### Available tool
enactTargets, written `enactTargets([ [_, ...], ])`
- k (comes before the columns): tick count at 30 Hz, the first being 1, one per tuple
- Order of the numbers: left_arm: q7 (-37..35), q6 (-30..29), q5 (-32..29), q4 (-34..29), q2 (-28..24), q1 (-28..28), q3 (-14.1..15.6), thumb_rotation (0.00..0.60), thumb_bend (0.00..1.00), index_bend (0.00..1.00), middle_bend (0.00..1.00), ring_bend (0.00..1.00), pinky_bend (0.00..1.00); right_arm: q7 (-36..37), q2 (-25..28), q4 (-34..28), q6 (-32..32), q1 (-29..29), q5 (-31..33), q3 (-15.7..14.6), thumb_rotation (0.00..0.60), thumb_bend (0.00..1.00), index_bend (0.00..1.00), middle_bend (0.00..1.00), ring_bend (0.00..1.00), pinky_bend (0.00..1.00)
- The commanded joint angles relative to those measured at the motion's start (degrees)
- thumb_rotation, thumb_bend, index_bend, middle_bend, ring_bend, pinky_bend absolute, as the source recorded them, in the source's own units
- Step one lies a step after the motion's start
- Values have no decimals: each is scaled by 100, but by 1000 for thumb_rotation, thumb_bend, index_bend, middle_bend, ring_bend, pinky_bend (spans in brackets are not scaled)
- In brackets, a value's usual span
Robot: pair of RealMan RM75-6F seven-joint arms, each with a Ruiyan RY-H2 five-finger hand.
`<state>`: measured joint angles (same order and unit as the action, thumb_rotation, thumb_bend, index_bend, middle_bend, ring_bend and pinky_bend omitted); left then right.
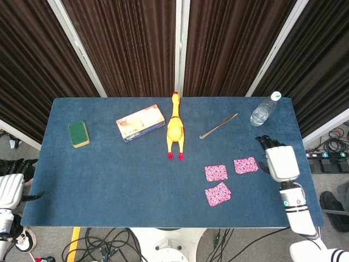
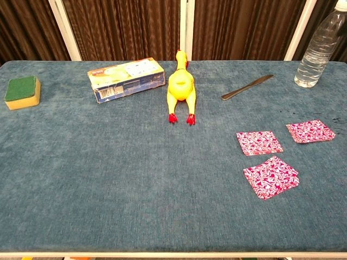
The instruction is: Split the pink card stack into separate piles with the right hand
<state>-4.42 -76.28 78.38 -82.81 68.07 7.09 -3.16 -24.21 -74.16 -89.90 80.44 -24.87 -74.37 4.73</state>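
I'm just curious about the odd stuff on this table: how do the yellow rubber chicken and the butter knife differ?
The rubber chicken is bright yellow with red feet; the knife is plain grey metal. The chicken is bulkier, the knife thin and flat. The chicken points straight back; the knife lies diagonally. Both lie untouched.

The right hand shows only in the head view, at about four o'clock in the picture, back plate turned up toward the camera. Its dark fingers point toward twelve o'clock and hold nothing. The forearm runs from the wrist toward five o'clock and leaves at the bottom edge. The left hand sits at about eight o'clock by the left edge, pale casing up; its finger pose cannot be made out.
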Motion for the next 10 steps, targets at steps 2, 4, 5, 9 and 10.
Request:
enactTargets([
  [2,6,-108,65,-52,6,-13,-30,600,28,148,149,79,178,-234,214,-106,323,521,231,-143,600,57,7,53,0,0],
  [4,19,-212,141,-70,9,-15,-47,600,28,148,149,79,177,-190,242,-158,430,728,289,-219,600,56,0,22,0,0],
  [5,13,-283,192,-65,17,-15,-62,600,28,148,149,79,178,-144,256,-184,476,829,295,-261,600,56,0,10,0,0],
  [9,-25,-432,335,-23,25,-2,-89,600,28,148,149,79,178,-37,286,-158,578,1045,198,-365,600,56,0,0,0,0],
  [10,-42,-469,373,-8,23,3,-97,600,28,148,149,79,178,-4,294,-159,589,1090,167,-378,600,56,0,0,0,0],
])
